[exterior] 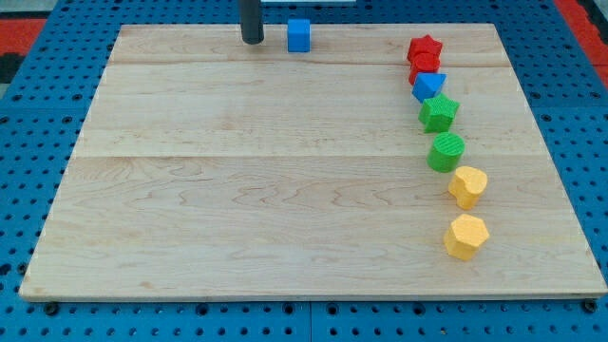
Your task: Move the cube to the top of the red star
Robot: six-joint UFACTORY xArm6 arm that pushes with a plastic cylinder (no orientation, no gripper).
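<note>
A blue cube (299,35) sits near the board's top edge, a little left of centre. My tip (252,41) rests on the board just to the cube's left, with a small gap between them. A red star (425,48) lies at the upper right, far to the cube's right. It heads a line of blocks that runs down the right side.
Below the red star lie a second red block (424,68), a blue triangular block (428,86), a green star (439,112), a green cylinder (446,151), a yellow block (467,185) and a yellow hexagon (466,236). The wooden board (237,190) sits on a blue pegboard.
</note>
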